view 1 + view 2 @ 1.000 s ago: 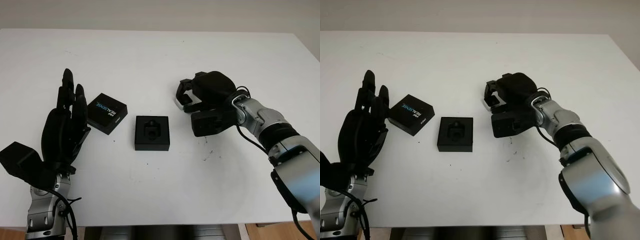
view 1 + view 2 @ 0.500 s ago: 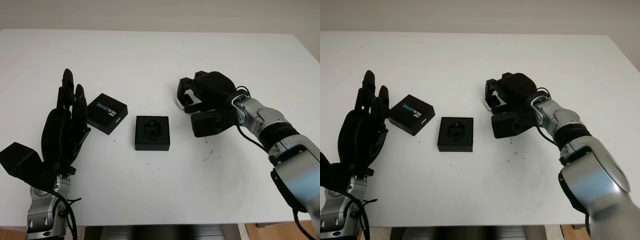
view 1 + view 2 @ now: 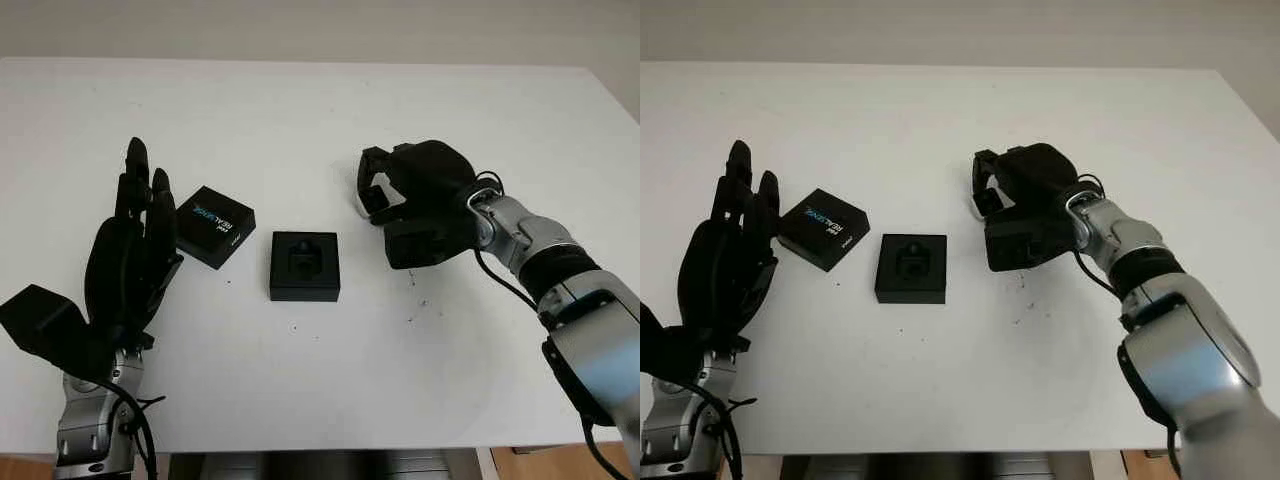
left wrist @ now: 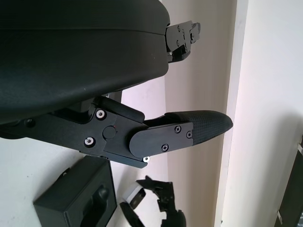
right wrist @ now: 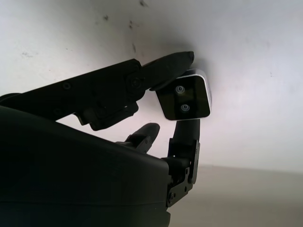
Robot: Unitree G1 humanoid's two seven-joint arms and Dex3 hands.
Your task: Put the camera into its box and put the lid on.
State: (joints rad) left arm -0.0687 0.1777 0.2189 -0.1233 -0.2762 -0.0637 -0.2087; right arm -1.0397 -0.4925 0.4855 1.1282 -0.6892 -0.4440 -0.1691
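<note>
My right hand is shut on the small silver camera, right of the box and a little beyond it. The right wrist view has the camera's black face with two screws pinched between one finger and another finger. The open black box sits at the table's middle, its foam insert showing. Its lid, black with blue lettering, lies to the left of the box, slightly turned. My left hand is open, just left of the lid. The left wrist view shows the box.
The white table stretches wide behind and in front of the objects. A few small dark specks mark the surface below my right hand. The table's far edge meets a pale wall.
My right hand has opened a little around the camera and shifted slightly up and away. The left hand, lid and box have not moved.
</note>
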